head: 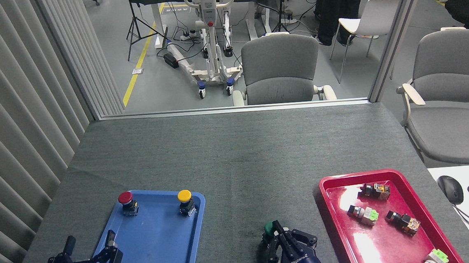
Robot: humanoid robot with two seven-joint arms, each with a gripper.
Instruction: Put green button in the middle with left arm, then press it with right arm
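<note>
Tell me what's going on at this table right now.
The robot's right gripper is over the small dark-green domed push button on the grey felt tabletop, between the blue tray and the red tray, seemingly pressing it. The left gripper hangs open and empty at the blue tray's left edge.

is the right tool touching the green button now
Touching, it seems. The head view shows the right tool overlapping the green button, one finger lying across its cap with no gap visible.
</note>
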